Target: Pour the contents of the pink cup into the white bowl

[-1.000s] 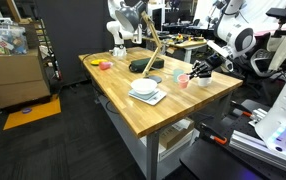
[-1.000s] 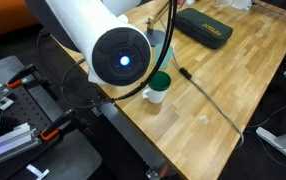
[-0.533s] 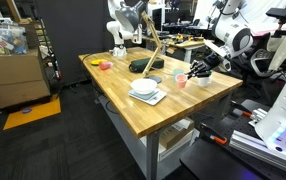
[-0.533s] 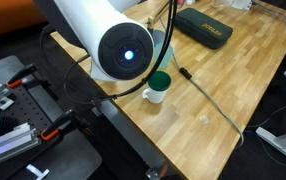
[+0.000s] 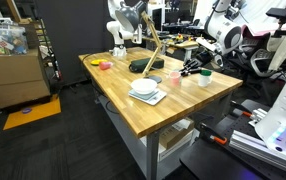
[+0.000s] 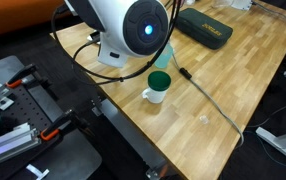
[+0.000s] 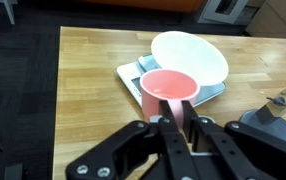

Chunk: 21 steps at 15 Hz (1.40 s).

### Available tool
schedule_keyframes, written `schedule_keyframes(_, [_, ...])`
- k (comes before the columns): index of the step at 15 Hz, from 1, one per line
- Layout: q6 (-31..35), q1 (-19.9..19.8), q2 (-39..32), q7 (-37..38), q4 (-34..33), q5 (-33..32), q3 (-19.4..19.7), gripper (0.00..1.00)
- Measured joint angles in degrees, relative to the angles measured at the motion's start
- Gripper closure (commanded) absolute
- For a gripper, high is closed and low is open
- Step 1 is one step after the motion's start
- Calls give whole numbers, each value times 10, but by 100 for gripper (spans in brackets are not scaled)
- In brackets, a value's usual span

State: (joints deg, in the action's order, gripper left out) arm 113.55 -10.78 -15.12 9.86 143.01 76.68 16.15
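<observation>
In the wrist view, the claw (image 7: 180, 118) is seen pressed together on the handle of the pink cup (image 7: 167, 85). The mouth of the cup is turned towards the camera, and what is inside cannot be made out. Just beyond the cup, ahead of the claw, the white bowl (image 7: 188, 55) is seen resting on a pale kitchen scale (image 7: 131, 73), which lies on the wooden worktop (image 7: 88, 90).

In an exterior view, the claw (image 5: 186, 71) is found over the worktop (image 5: 123, 110) with the pink cup (image 5: 176, 74) at its tip. The white bowl (image 5: 143, 87) is placed near the claw, on the cup's side. A green cup (image 5: 205, 76) is set on the opposite side of the claw from the bowl, close to the arm. Whether the pink cup touches the worktop cannot be told.

In an exterior view, the green cup (image 6: 158, 85) is shown near the worktop edge, below the arm (image 6: 143, 25).
</observation>
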Motion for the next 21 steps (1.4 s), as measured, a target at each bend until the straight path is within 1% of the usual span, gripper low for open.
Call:
schedule_keyframes(4, [-2, 1, -32, 42, -45, -1, -18, 96])
schedule_keyframes(5, [-2, 2, -39, 44, -56, -2, -22, 85])
schedule_keyframes(11, [-2, 2, -46, 44, -59, -2, -22, 85])
schedule_keyframes(12, [-2, 2, -46, 44, -59, -2, -22, 96])
schedule_keyframes(17, [-1, 6, -48, 44, -65, -4, -26, 96])
schedule_keyframes(21, [9, 27, -49, 69, -96, -24, -37, 96])
